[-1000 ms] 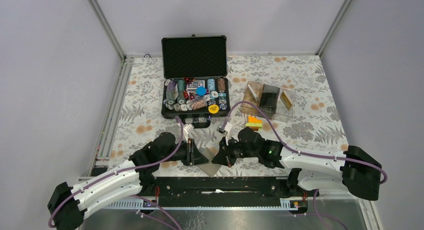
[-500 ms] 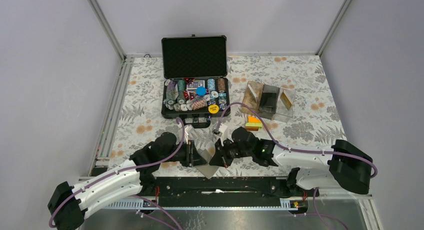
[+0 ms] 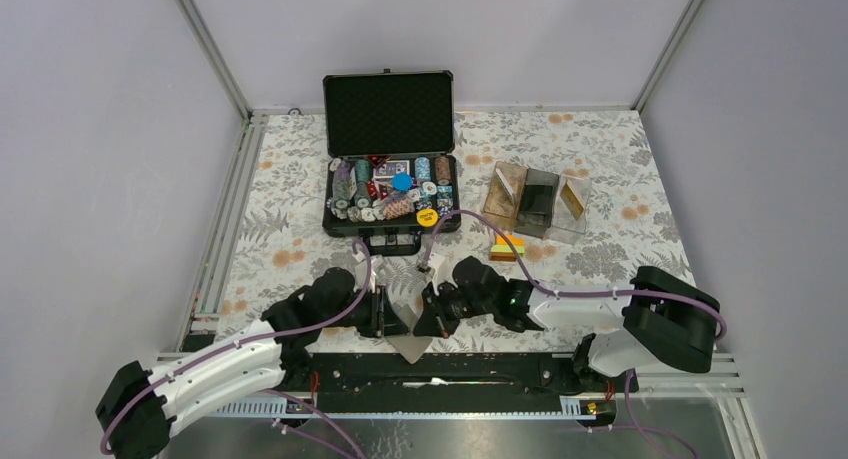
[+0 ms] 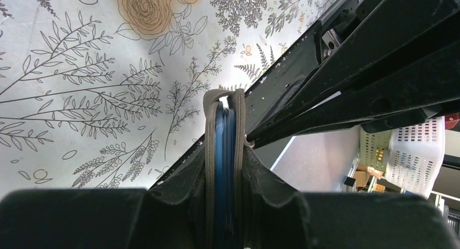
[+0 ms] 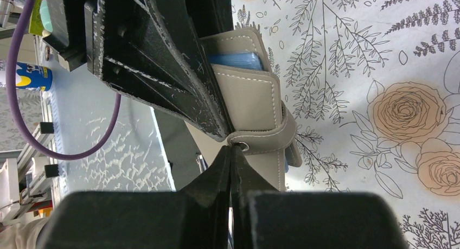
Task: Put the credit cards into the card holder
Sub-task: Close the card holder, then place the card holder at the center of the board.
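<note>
L gripper clamps the folded card holder edge-on at the table near edge. Jaws narrow, gripping it. R gripper is fully closed, tips at the holder's strap — actual pinch unclear. Credit cards lie overlapping beside the acrylic box — count too small to tell.

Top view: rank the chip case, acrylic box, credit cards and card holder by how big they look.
1. chip case, open, by far the largest.
2. acrylic box.
3 or 4, unsure: credit cards and card holder. The holder is mostly hidden and only a grey corner shows.
</note>
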Motion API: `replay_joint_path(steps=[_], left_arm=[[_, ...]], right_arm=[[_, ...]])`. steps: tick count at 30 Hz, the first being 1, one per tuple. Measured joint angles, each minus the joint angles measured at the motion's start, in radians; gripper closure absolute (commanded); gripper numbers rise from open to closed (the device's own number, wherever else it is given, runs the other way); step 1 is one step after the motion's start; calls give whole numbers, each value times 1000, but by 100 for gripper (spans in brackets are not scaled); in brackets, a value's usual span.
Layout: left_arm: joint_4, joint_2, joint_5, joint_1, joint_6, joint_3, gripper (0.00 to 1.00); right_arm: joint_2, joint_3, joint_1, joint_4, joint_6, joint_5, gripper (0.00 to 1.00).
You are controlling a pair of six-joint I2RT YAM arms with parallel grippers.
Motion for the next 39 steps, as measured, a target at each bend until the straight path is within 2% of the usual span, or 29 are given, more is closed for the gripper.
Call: replay_joint_path(steps=[16,17,20,21,23,27,30,33,34,37,39], left_arm=[[79,2,-3,8,-25,-43,100],[89,1,-4,12,-23,-43,100],[102,0,-6,38,-23,-42,100],[110,1,-8,53,-23,-40,100],[122,3,-18,85,-23,-32,100],[139,65,-82,142,-12,-5,100],[170,154,-126,168,-5,6,97],[220,265,-155,198,1,7,81],[242,293,-154,210,-1,7,72],[309,357,-168,250,11,21,28],[317,380,-190,293,27,23,6]], right_arm=[[45,-25,8,98,16,-11,99],[43,-25,11,97,16,-6,93],[14,-25,14,73,13,31,64],[-8,-25,15,59,10,52,50],[-69,-26,16,6,0,105,34],[-224,-37,8,-109,-33,218,14],[-320,-54,-45,-173,-45,265,7],[-360,-74,-132,-223,-45,299,6],[-363,-79,-160,-241,-46,309,6],[-363,-84,-253,-301,-37,330,5],[-363,-84,-329,-330,-23,336,4]])
